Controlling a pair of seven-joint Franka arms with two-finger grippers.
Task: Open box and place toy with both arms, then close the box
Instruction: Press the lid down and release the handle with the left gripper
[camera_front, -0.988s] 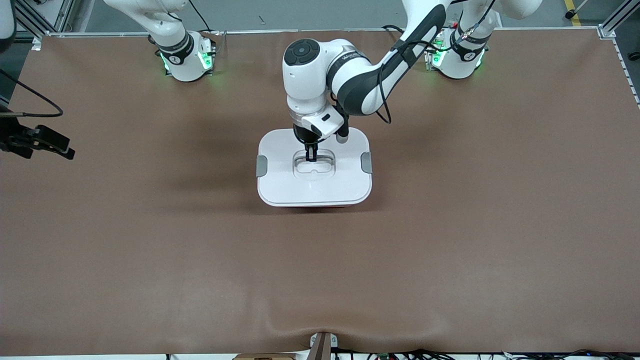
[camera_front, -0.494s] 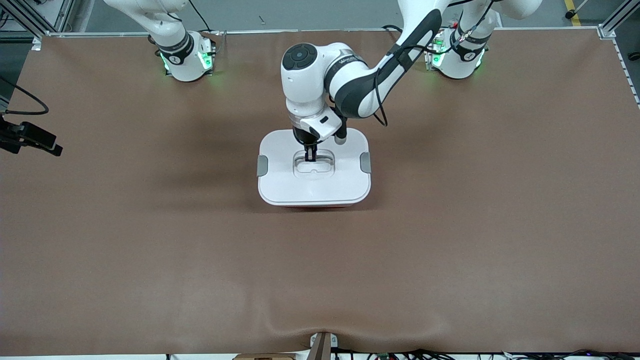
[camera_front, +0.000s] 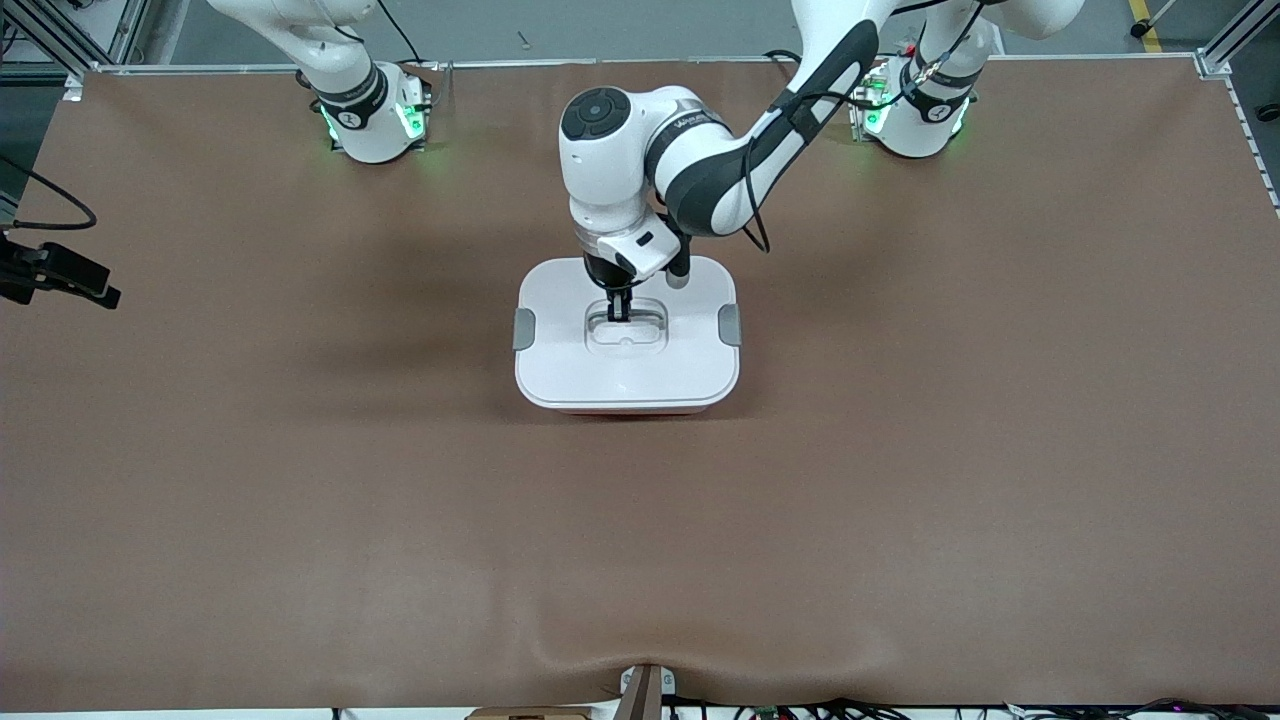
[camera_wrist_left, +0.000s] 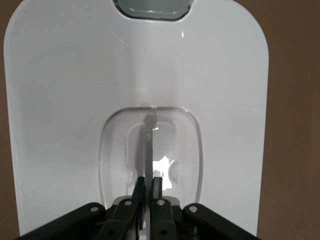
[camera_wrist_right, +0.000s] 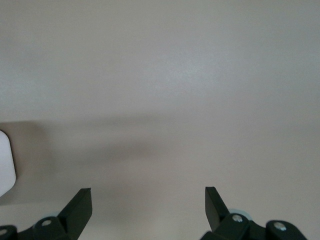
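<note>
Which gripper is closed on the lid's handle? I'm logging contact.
The left gripper, shut on the box's clear handle; the right gripper is open over bare table.

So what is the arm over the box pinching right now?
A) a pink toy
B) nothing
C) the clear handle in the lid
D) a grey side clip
C: the left gripper is shut on the clear handle in the middle of the box lid.

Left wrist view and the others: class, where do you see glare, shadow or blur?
Left wrist view: a bright glare patch in the clear handle of the box, gripped by the left end effector. Front view: soft shadow on the table beside the box. Right wrist view: right end effector open over hazy, washed-out table.
</note>
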